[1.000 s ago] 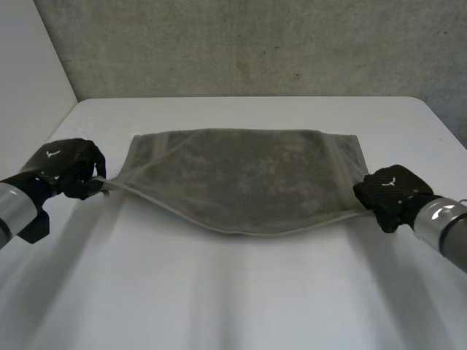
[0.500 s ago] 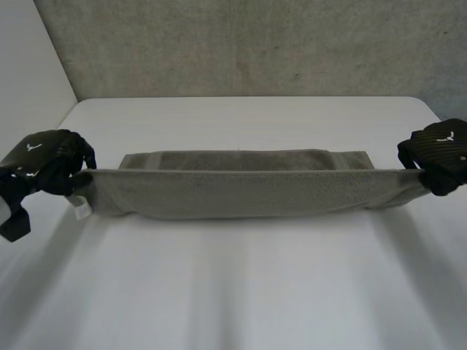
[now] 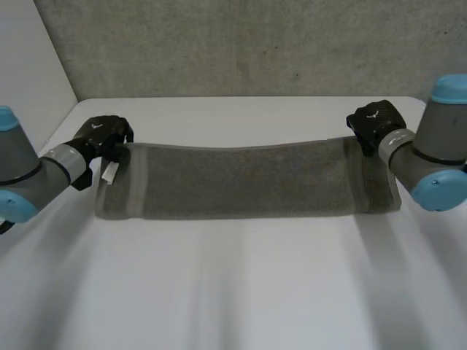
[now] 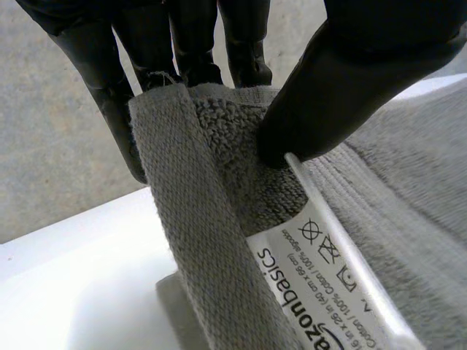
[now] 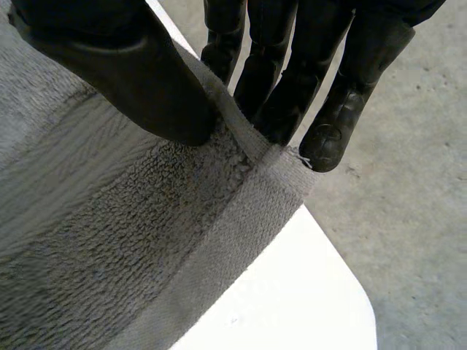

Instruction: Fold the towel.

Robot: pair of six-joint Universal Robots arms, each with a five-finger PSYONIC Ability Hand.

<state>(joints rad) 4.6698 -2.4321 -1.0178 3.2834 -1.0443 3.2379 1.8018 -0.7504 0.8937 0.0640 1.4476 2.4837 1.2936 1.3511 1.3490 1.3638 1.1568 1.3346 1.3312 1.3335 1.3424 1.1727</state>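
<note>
Two black robot hands pinch a grey towel (image 3: pixel 241 182) that lies as a long band on the white surface (image 3: pixel 233 292), running from 9 o'clock to 3 o'clock. It looks doubled over lengthwise, though the layers are hard to separate from above. The left hand (image 3: pixel 106 135) holds the towel's 10 o'clock corner, with its fingers (image 4: pixel 197 44) behind the cloth and its thumb (image 4: pixel 350 80) pressed on top. A white care label (image 3: pixel 111 173) sits beside that grip. The right hand (image 3: pixel 376 120) holds the 2 o'clock corner, fingers (image 5: pixel 277 65) and thumb closed on the hem band (image 5: pixel 219 255). The terry is probably light, soft and limp, so it should sag wherever it is unsupported. The flat woven hem at the corners offers the firmest hold.
</note>
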